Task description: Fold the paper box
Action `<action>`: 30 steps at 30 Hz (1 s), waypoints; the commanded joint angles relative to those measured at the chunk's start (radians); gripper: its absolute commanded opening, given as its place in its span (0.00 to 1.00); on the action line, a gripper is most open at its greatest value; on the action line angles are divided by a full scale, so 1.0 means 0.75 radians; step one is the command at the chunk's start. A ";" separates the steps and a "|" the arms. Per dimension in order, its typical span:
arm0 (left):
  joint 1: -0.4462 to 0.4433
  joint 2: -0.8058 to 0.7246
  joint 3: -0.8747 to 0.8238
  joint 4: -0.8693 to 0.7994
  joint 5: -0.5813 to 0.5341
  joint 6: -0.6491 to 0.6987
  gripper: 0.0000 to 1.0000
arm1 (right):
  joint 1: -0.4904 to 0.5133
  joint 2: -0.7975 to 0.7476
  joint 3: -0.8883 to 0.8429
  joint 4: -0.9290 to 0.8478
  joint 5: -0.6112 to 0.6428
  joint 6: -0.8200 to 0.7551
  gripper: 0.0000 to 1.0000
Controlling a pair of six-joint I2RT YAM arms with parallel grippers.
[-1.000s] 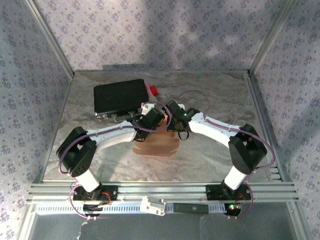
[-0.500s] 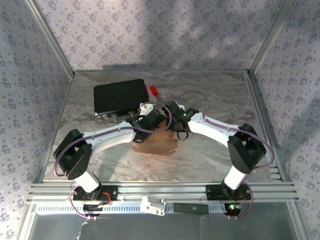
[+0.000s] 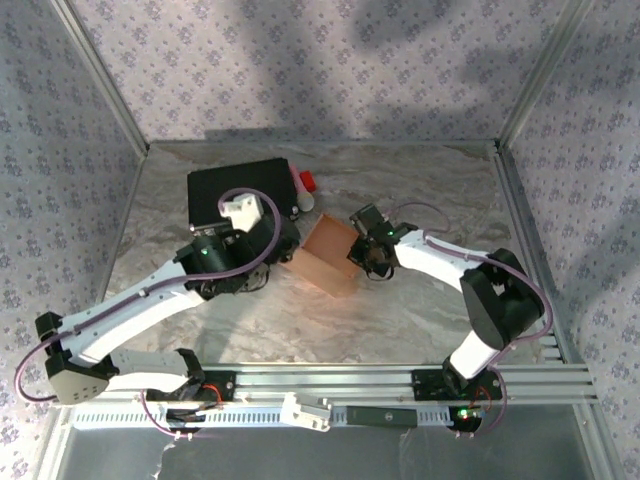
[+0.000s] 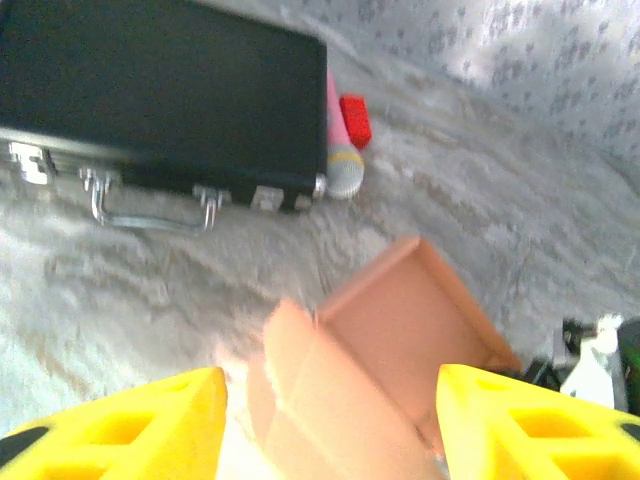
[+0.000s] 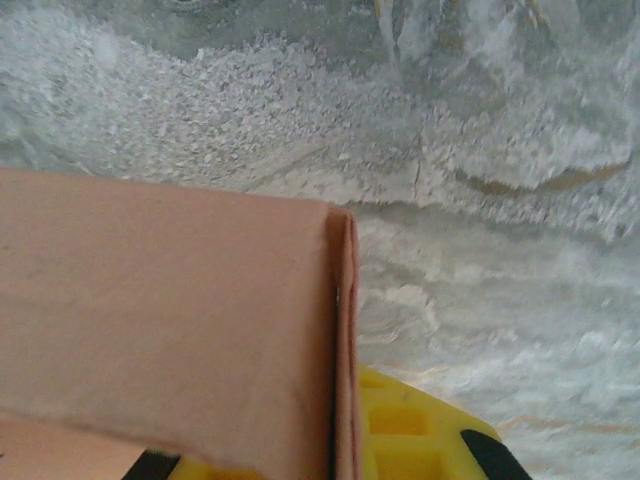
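Jaws stand apart on the left gripper [image 4: 330, 425], holding nothing. Those of the right gripper [image 3: 358, 262] are pinched shut on a side wall of the paper box [image 3: 325, 255]. The box sits at the middle of the bench [image 3: 430, 320], just beside the near right corner of the black case [image 3: 240, 195]. It looks part-formed: an open tray with one flap loose on the side facing the left arm. The job appears to be mid-fold, and the next move calls for the left arm to catch that flap and tuck it in while the right steadies the wall. Counted: one paper box, one black case, one red block [image 3: 308, 181], one pink-handled item [image 4: 335, 120], two arms.
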 commanded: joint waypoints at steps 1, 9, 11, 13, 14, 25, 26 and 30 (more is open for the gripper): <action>-0.102 0.066 0.032 -0.240 -0.030 -0.345 0.65 | 0.001 -0.070 -0.054 0.089 -0.024 0.246 0.00; -0.150 0.178 0.004 -0.065 0.080 -0.463 0.71 | 0.034 -0.104 -0.080 0.098 0.012 0.354 0.00; -0.149 0.196 -0.013 -0.043 0.093 -0.478 0.69 | 0.034 -0.109 -0.100 0.114 0.007 0.369 0.00; -0.150 0.211 -0.032 -0.045 0.103 -0.505 0.64 | 0.032 -0.114 -0.117 0.130 -0.005 0.382 0.00; -0.151 0.217 -0.043 -0.045 0.105 -0.516 0.61 | 0.030 -0.114 -0.127 0.145 -0.012 0.387 0.00; -0.104 0.266 -0.104 0.019 0.105 -0.538 0.42 | 0.049 -0.105 -0.142 0.172 -0.039 0.412 0.00; -0.099 0.273 -0.101 0.017 0.105 -0.539 0.40 | 0.051 -0.106 -0.144 0.172 -0.033 0.414 0.00; -0.100 0.285 -0.112 0.004 0.099 -0.586 0.31 | 0.053 -0.103 -0.160 0.174 -0.030 0.414 0.00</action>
